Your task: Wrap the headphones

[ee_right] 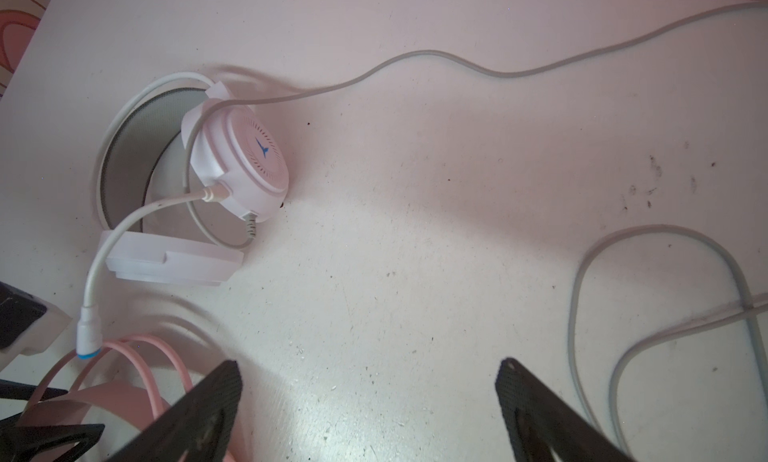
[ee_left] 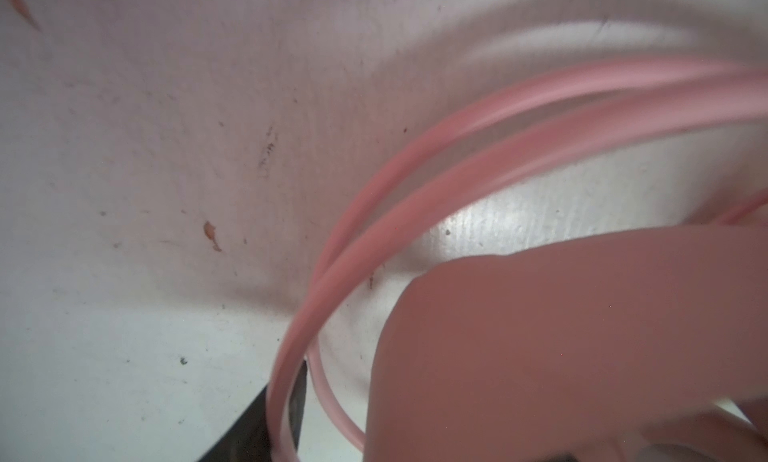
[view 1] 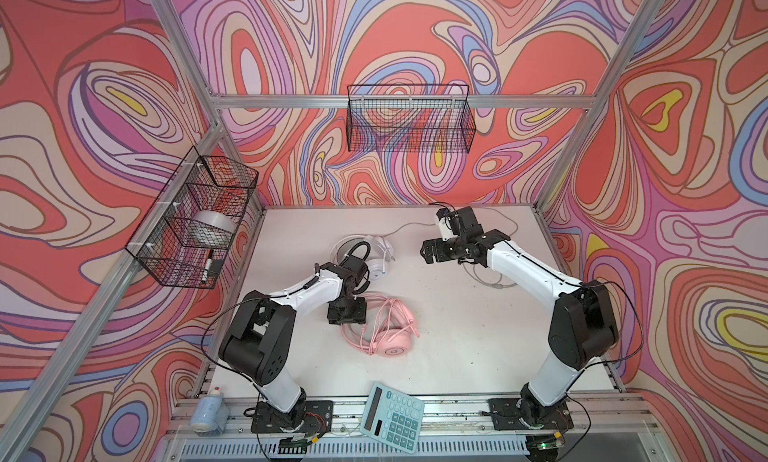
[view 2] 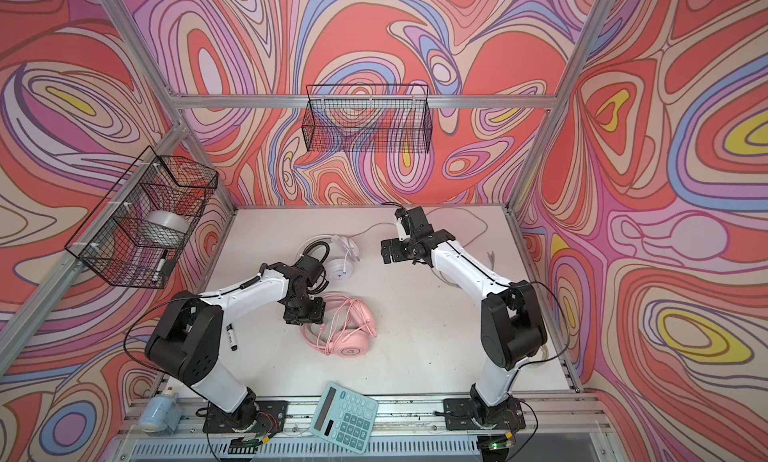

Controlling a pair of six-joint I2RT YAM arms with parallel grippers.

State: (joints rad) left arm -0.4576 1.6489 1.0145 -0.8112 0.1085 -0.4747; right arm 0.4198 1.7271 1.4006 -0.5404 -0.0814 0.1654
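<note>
**Pink set looks coiled; white set's cable lies loose**

Pink cable point(ee_left: 415, 198) lies looped over the pink headset point(view 1: 386, 335), which sits at about 8 o'clock from the middle of the white table point(view 1: 457, 347) in both top views. The left gripper point(view 1: 347, 312) hangs right over that headset's 9 o'clock edge. Its wrist view shows one black finger point(ee_left: 245, 439) with a cable strand crossing it and the other finger hidden behind the pink band, so whether it grips or has let go cannot be told.

The white headset point(view 1: 376, 256) lies at 10 o'clock. Its grey cable point(ee_right: 457, 60) trails unwound past 12 o'clock and curls into loose loops near 2 o'clock.

The right gripper point(ee_right: 370, 368) hovers near 12 o'clock with its jaws spread wide and nothing between them.

The work appears to be turning from the pink set to the white one. The likely next move is to pinch the grey cable close to its earcup and lay turns around the headband. That probably calls for one arm to steady the headset while the other feeds slack without snagging the loops.
</note>
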